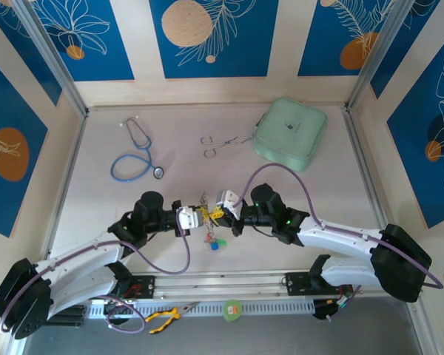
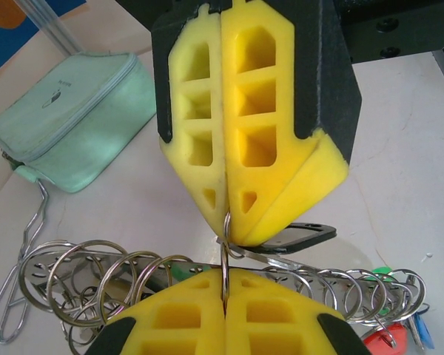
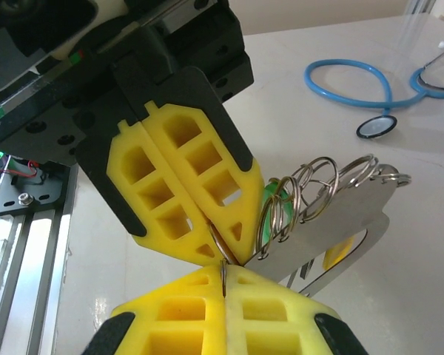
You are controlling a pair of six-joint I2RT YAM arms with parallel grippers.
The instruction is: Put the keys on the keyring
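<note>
Keys [image 1: 214, 242] with coloured plastic heads hang over the table [image 1: 96, 192] from the pale flat keyring [image 3: 355, 214], which is lined with steel split rings [image 2: 96, 270]. My left end effector [image 1: 186, 219] and right end effector [image 1: 226, 207] meet tip to tip, both clenched on one wire ring [image 2: 224, 270], presumably to steady it; steel forceps [image 1: 222, 142] lie beyond.

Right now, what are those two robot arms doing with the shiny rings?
The left gripper and the right gripper meet tip to tip above the table, both shut on one thin metal ring. More rings sit threaded on the grey keyring beside them, with coloured keys dangling below. A stethoscope and a green pouch lie farther back.
</note>
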